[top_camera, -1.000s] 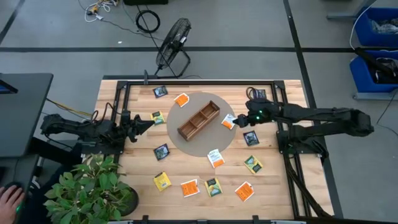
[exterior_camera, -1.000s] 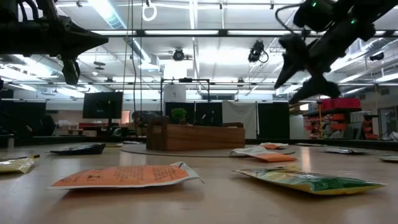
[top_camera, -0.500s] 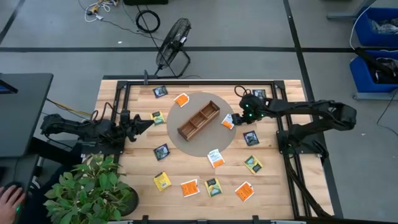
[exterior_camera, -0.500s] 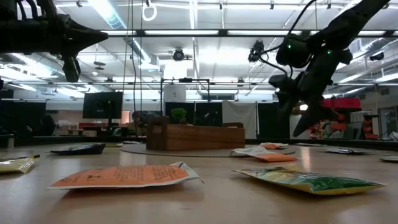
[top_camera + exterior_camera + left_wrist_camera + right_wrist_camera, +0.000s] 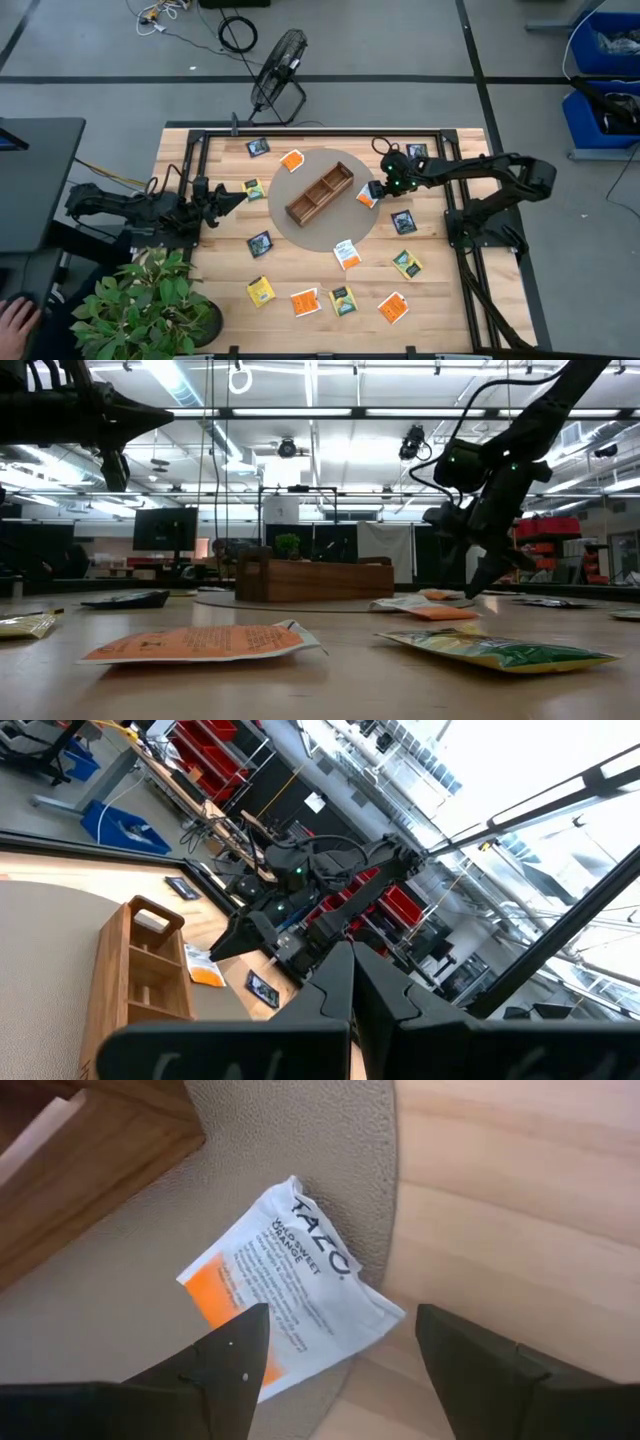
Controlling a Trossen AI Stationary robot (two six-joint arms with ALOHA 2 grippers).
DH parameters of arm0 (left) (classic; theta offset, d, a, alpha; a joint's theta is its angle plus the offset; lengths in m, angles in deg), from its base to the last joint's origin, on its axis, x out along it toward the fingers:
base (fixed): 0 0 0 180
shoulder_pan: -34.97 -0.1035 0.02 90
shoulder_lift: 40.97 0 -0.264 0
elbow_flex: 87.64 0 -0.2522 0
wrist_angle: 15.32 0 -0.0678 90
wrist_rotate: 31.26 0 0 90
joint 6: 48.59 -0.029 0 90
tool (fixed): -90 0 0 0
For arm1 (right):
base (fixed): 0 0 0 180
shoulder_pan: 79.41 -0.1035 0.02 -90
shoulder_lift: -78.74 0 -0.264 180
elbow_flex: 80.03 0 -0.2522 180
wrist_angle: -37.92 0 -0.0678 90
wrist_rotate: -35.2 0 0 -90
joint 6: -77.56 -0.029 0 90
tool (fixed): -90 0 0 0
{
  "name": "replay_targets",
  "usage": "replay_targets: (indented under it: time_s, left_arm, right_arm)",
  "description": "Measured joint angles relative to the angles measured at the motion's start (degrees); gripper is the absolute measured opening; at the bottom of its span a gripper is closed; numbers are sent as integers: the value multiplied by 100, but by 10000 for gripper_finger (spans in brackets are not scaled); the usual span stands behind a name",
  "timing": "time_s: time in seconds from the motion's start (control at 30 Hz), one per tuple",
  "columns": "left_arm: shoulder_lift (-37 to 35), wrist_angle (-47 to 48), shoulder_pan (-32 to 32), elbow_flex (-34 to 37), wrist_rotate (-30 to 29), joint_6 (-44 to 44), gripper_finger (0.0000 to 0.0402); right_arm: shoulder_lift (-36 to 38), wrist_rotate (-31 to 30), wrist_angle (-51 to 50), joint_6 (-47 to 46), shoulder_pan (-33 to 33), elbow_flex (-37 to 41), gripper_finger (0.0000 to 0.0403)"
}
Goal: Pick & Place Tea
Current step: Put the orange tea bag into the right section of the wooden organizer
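Several small tea packets lie flat around the wooden three-compartment tray, which sits on a round grey mat. An orange-and-white packet lies at the mat's right rim, one corner over the bare wood. My right gripper hangs open just above this packet, pointing down, one finger to each side of it. My left gripper is shut and waits in the air left of the tray, by a yellow packet.
Other packets lie spread about: navy, orange, navy, green, orange, yellow. A potted plant stands at the near left corner. A fan is on the floor beyond the far edge.
My right gripper has moved toward the table's left edge and come down from high above the table to just over the orange-and-white packet beside the tray, tipping to point downward. It has stayed open. No packet has moved.
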Motion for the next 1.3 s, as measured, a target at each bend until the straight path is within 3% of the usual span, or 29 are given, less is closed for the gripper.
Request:
replay_targets:
  time_s: [0.53,0.83,1.13,1.3]
  left_arm:
    - [0,28,0,0,2,92,3]
    - [0,28,0,0,0,94,3]
    - [0,33,0,0,-1,94,3]
    - [0,33,0,0,-1,94,3]
  right_arm:
    - [-213,97,325,-116,46,-5,251]
    - [-226,168,238,123,50,-5,148]
    - [-237,311,100,553,48,6,15]
    - [-115,448,18,629,33,26,6]
